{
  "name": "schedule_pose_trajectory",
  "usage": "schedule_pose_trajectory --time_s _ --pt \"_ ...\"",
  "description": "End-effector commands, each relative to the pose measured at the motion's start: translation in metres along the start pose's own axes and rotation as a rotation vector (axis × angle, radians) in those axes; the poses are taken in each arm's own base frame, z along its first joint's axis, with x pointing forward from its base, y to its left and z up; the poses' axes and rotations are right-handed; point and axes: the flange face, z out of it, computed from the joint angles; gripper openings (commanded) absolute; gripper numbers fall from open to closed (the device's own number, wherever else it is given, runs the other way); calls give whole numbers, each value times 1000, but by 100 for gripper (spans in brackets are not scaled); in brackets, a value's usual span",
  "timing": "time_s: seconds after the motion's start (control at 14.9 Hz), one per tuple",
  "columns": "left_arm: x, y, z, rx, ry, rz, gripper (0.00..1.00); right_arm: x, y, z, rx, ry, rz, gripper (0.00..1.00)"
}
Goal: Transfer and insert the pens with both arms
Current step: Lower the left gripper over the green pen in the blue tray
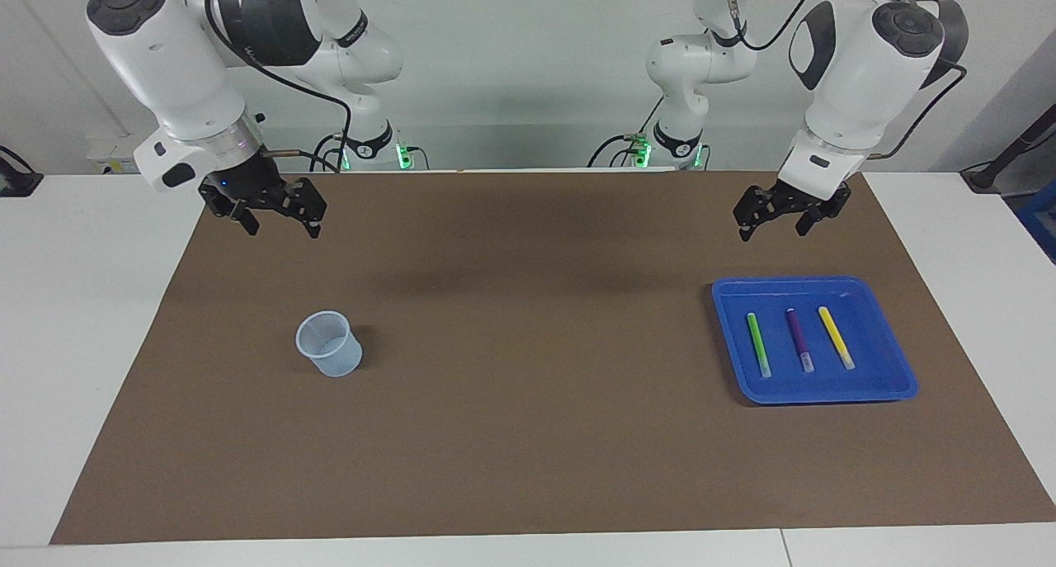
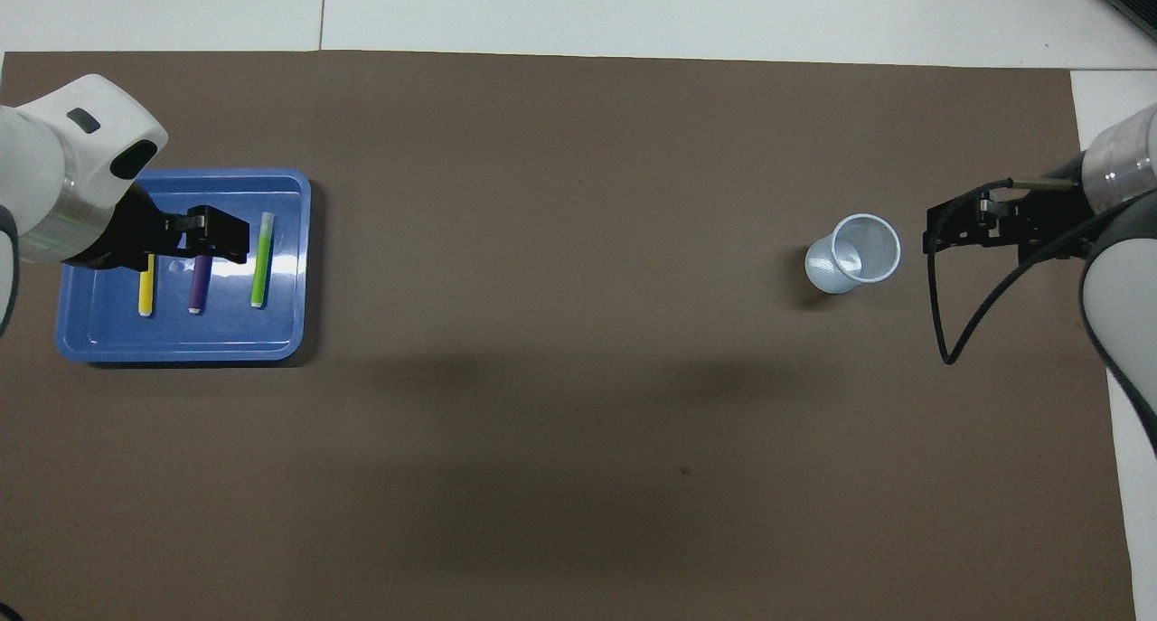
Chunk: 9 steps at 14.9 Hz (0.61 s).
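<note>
Pens, facing view: green pen [image 1: 758, 344], purple pen [image 1: 799, 339], yellow pen [image 1: 836, 337] lie side by side in blue tray [image 1: 895, 367], left arm's end. Left gripper [image 1: 772, 225] hangs over the mat, spread wide, empty. Right gripper [image 1: 281, 225] likewise. Overhead view: cup [image 2: 853, 254] upright beside right gripper.

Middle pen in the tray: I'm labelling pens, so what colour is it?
Purple, with a whitish cap end; clearest in the facing view.

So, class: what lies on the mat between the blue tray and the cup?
Nothing: in both views only bare brown mat separates the blue tray from the cup.
</note>
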Motion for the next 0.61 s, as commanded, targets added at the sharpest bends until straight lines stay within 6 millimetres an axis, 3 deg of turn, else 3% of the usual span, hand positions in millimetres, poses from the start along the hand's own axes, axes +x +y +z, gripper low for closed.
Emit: schedule_pose_trajectory --time_s 0.0,0.34,0.54 --pt "1 -3 -5 -1 17 11 100 -13 -5 -1 -12 -9 -17 100" --pt "1 -3 -5 -1 17 11 100 -12 -3 -1 -10 -9 -13 100" --pt "2 -9 -4 -3 29 5 100 -10 10 -2 -9 -8 35 100"
